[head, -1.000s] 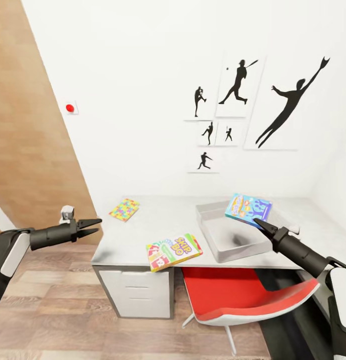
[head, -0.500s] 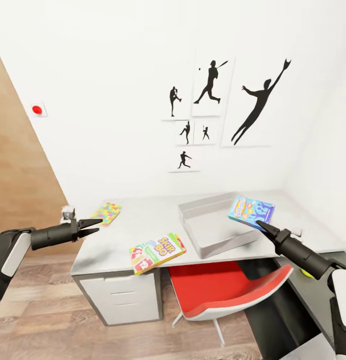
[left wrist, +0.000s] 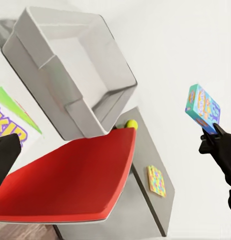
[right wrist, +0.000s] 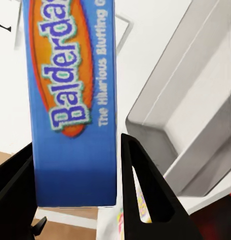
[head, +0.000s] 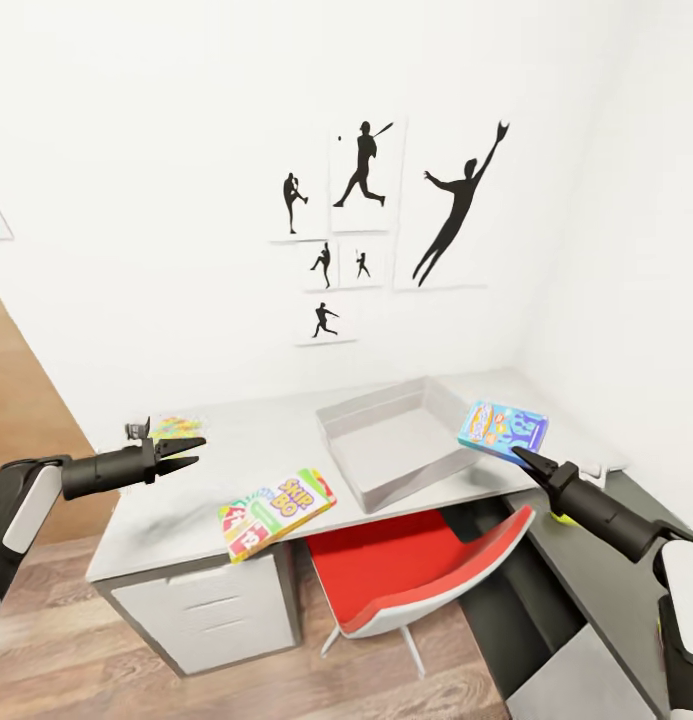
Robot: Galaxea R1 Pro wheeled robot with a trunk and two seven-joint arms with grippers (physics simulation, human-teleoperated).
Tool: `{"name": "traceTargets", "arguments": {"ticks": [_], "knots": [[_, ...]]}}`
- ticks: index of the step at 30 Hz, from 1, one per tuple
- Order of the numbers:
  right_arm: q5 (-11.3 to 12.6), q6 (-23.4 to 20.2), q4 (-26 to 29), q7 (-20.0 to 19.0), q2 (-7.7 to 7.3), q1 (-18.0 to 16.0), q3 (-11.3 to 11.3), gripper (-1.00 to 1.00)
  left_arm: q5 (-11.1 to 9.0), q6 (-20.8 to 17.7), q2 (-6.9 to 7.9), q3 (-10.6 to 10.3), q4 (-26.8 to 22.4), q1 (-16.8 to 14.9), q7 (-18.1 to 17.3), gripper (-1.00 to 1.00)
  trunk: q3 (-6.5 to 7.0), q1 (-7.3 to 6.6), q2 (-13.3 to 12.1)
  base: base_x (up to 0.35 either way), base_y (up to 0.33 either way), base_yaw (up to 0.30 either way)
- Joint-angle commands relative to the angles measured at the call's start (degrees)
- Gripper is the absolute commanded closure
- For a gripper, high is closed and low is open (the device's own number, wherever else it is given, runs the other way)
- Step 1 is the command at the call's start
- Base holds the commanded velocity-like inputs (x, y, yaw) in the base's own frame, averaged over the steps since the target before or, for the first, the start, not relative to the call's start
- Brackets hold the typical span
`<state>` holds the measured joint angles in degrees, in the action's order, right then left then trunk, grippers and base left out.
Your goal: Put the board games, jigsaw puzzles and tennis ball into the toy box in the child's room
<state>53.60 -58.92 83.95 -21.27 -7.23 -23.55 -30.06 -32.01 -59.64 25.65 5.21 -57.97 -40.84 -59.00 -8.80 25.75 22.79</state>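
White walls and black silhouette pictures (head: 386, 215) are backing the table (head: 186, 505) in the head view, and I'm holding my right gripper (head: 523, 459) out past the toy box (head: 396, 443), clamped on the blue board game (head: 502, 429) by its lower edge; the box is riding in the air beside the bin's right wall, not yet over it. My left gripper (head: 191, 451) is hanging empty with its tips slightly parted, in front of a jigsaw puzzle (head: 176, 427) at the table's far left corner, and the Skip-Bo game (head: 276, 510) is overhanging the front edge above the white drawer unit. From the left wrist, I'm seeing the bin's pale inside (left wrist: 70, 70), the tennis ball (left wrist: 131, 124) and a second jigsaw puzzle (left wrist: 156, 180) lying on the lower side unit (left wrist: 145, 200), not the desk. From the right wrist, the game's spine (right wrist: 70, 100) is sitting between my fingers (right wrist: 143, 200), gripped only at its end. I'm judging the risk here: with such a thin hold the box may pivot or slip, and releasing now would likely drop it on the rim or the tabletop, so I'd want it over the bin first.
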Motion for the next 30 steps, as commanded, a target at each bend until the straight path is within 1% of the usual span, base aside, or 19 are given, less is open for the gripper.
{"name": "traceTargets", "arguments": {"ticks": [1,12,23,30], "knots": [[-0.1,-0.3,0.0,-0.5,0.02,-0.1,-0.1,1.00,0.1,-0.2,0.02,0.1,0.0,0.0,-0.2,-1.00,-0.12,0.04,0.1,0.047,0.000,-0.278],[-0.1,-0.3,0.0,-0.4,-0.06,-0.1,-0.1,1.00,0.2,-0.1,0.02,-0.3,0.0,0.0,-0.2,-1.00,-0.12,0.04,0.1,0.091,-0.008,-0.279],[-0.1,-0.3,0.0,-0.3,0.02,-0.1,-0.1,1.00,0.2,-0.2,0.10,-0.4,0.0,0.0,-0.2,-1.00,-0.12,0.04,0.1,0.177,-0.109,-0.276],[-0.2,-0.3,0.1,-0.3,0.03,-0.1,0.0,1.00,0.2,-0.2,0.10,-0.5,0.0,0.0,-0.2,-1.00,-0.12,0.04,0.1,0.255,-0.036,-0.070]]}}
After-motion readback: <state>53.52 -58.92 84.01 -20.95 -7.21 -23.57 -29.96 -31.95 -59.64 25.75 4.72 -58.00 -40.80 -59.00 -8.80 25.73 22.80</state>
